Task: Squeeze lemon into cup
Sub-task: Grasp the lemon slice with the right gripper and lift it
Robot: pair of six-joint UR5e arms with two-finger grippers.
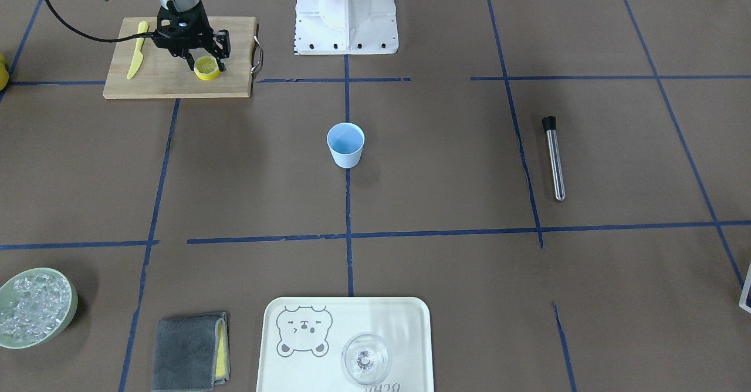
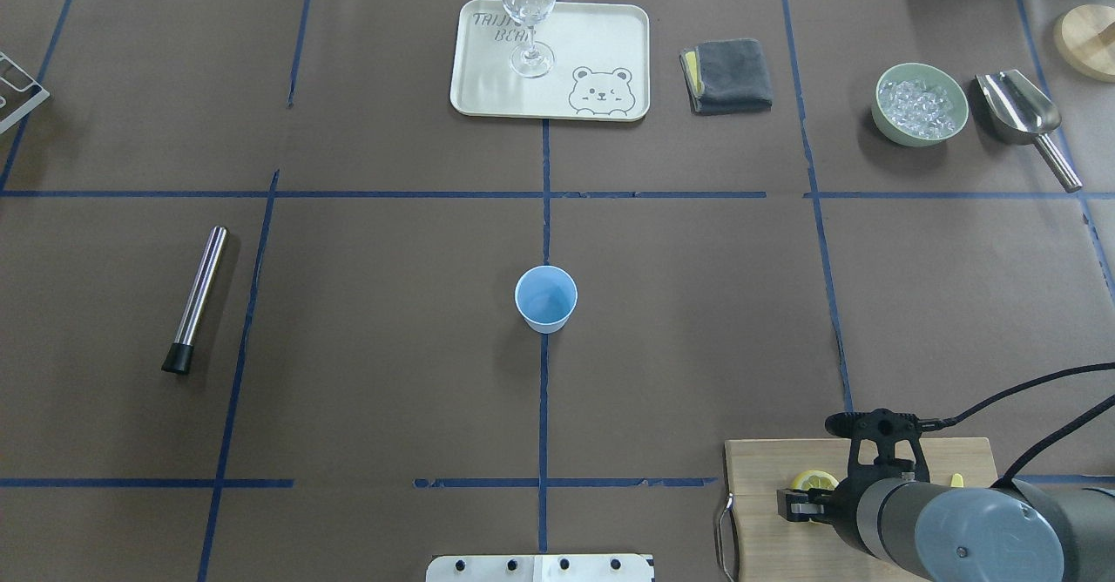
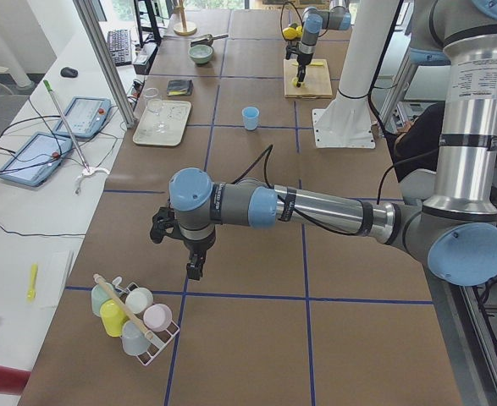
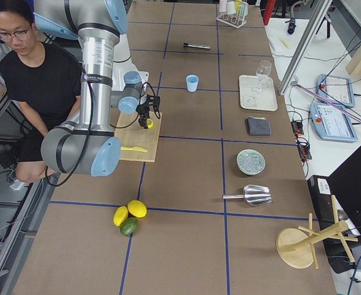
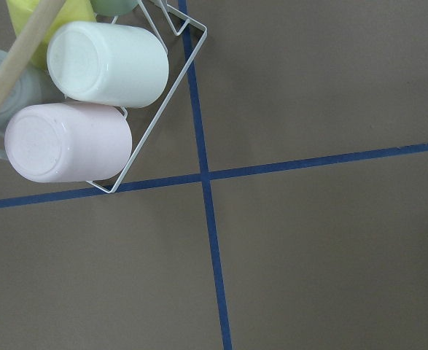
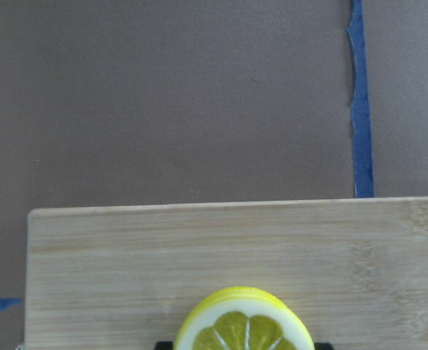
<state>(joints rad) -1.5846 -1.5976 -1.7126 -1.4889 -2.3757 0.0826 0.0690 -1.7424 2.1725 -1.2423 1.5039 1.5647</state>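
The lemon (image 1: 207, 67) is a yellow slice with pale segments on the wooden cutting board (image 1: 170, 85), near its right end in the front-facing view. My right gripper (image 1: 206, 63) stands over it with a finger on each side, still open but closing. The right wrist view shows the lemon (image 6: 244, 324) at the bottom edge, with a black pad at each side. The light-blue cup (image 1: 345, 144) stands upright and empty at the table's middle, well apart. My left gripper (image 3: 195, 269) shows only in the left side view, by a cup rack (image 3: 134, 311); I cannot tell whether it is open or closed.
A yellow plastic knife (image 1: 136, 57) lies on the board's other end. A steel muddler (image 1: 554, 158), a tray (image 1: 381, 316) with a clear glass (image 1: 365, 358), a grey cloth (image 1: 189, 352), a bowl of ice (image 1: 35, 308) and a scoop (image 2: 1019, 110) sit around the table.
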